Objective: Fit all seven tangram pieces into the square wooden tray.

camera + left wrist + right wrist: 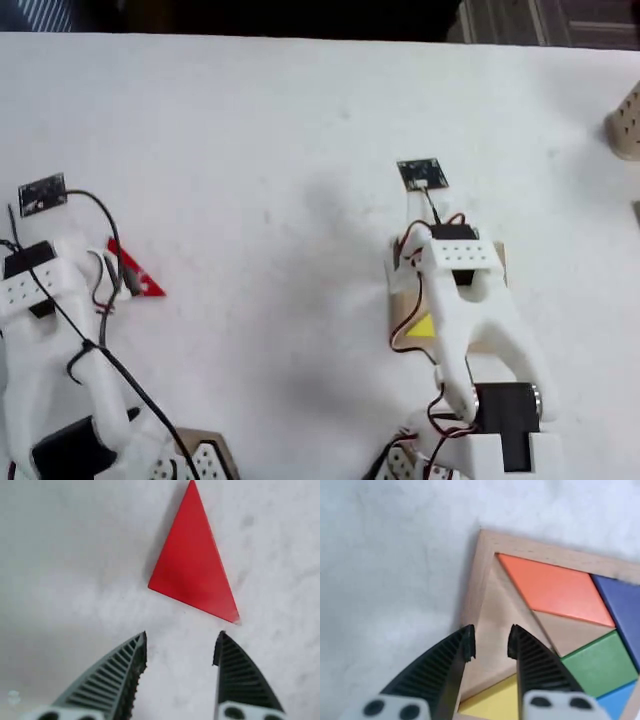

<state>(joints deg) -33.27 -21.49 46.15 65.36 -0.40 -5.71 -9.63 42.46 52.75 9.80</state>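
Left wrist view: left hand [182,635] spread, empty.

Red triangle [135,270] is lying flat on the white surface at the left of the high view, well apart from the wooden tray [479,575], which sits right of centre. It's a thin, glossy piece with one long sharp tip.

The tray is light wood with a raised rim. Inside it, an orange parallelogram [552,587] runs along one rim, with a dark blue piece [620,600] touching its end. A green piece [600,662] and a light blue piece [622,702] sit next to those. A yellow piece [490,702] lies by the side rim. There's a bare wooden gap [495,600] in the corner between orange and yellow. I can't tell if the tan triangle [567,632] between orange and green is a piece or bare tray floor.
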